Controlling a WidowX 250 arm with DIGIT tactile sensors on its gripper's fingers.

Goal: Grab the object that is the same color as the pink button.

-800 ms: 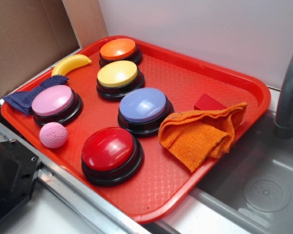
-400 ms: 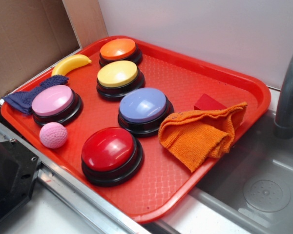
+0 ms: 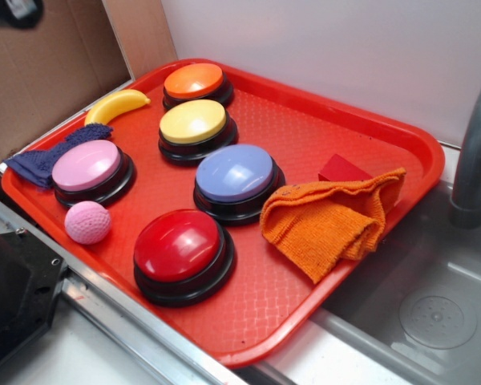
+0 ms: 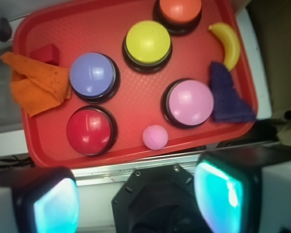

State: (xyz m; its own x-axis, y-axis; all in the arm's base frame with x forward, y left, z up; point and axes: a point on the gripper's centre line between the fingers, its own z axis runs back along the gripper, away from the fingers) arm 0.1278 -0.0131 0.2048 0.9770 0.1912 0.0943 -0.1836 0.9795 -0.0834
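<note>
A dark part of the robot arm (image 3: 12,10) has entered the exterior view's top-left corner; tray contents are unchanged. The gripper (image 4: 136,194), jaws spread wide and empty, hovers off the tray's (image 4: 131,19) near edge. The pink ball (image 3: 87,222) lies just beside the pink button (image 3: 86,166), left of the red button (image 3: 178,247).

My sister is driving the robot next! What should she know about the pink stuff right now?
Gripper: open, empty, high above the tray's near edge.
Pink ball: on the tray near the front rim, between the pink button and the red button, touching neither.
Done: nothing grabbed yet.
Left: move over the ball, go down, close on it, lift.
</note>
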